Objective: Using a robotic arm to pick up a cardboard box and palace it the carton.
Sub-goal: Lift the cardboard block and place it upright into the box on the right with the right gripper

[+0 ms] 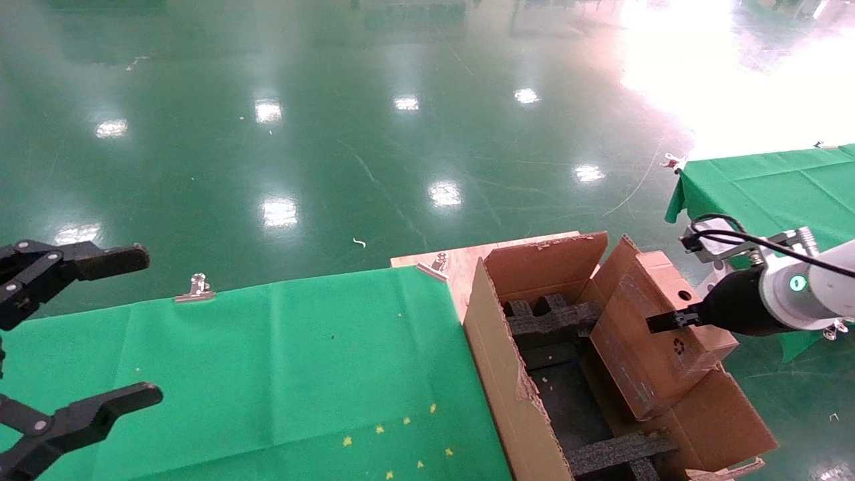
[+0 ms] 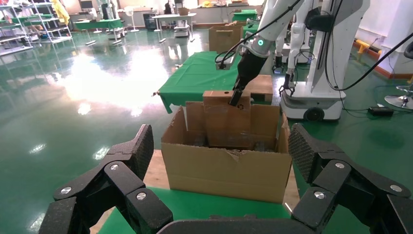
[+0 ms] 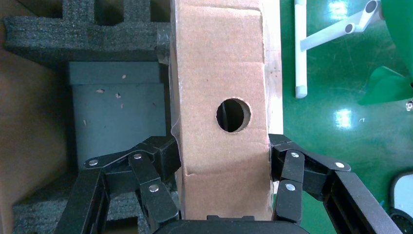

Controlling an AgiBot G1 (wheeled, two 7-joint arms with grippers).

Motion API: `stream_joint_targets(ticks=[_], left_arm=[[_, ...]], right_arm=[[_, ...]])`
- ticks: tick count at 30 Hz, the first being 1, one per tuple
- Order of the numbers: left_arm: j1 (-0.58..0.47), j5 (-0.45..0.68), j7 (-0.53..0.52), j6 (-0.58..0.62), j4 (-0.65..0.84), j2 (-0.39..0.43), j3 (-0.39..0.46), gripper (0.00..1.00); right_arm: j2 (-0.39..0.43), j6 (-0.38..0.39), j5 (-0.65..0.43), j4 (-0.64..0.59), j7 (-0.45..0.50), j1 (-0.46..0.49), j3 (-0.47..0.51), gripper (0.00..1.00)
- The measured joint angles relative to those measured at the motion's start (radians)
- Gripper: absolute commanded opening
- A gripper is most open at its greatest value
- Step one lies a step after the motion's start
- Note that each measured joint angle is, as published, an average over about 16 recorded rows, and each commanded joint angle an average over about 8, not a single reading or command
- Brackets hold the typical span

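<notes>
White glossy robotic arm (image 1: 825,284), black wrist, black cable.

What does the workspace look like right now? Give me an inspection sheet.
Surface: green cloth clipped over a wooden table.
Job's things: cardboard box tilted inside the carton, above black foam inserts.
Clutter: yellow star marks on the cloth.
Grippers: right gripper shut on the cardboard box; left gripper open, idle over the cloth.
Cables: black cable on the right wrist.
Surroundings: glossy green floor, second green table.

Robotics lab hall: glossy green floor (image 1: 374,120), shelving (image 2: 22,24), another robot (image 2: 316,58)
</notes>
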Motion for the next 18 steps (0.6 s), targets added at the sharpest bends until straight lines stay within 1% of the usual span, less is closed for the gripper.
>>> stream_joint_targets(ticks=[18], left_arm=[[0.000,0.000,0.000,0.000,0.000,0.000,0.000,1.00]], right_arm=[[-0.052,0.119,-0.082,-0.011,0.144,-0.135,-0.034,0.00]])
